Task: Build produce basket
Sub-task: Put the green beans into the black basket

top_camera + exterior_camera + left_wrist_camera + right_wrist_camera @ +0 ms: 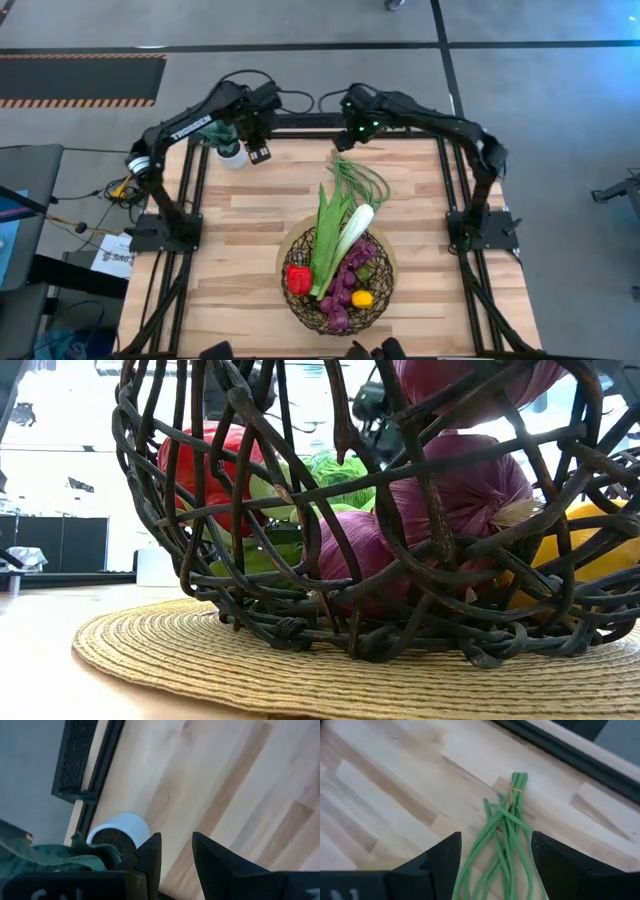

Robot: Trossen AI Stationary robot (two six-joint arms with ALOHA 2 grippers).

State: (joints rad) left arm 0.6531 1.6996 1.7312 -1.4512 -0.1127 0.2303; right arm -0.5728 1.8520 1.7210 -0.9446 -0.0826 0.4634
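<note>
One potted plant (229, 146) beside left gripper (259, 152); beans (506, 837) under right gripper (492, 865).

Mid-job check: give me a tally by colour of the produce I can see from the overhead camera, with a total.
Red: 1, the pepper
Purple: several, the red onions
Yellow: 1, the yellow pepper
White-green: 1, the leek
Green: 2, the leafy stalk and the bundle of green beans
Total: 5 plus the onions, all in the basket except the beans on the table.

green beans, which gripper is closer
Right. The right gripper hangs open directly over the green beans; the left gripper is across the table beside the potted plant.
</note>
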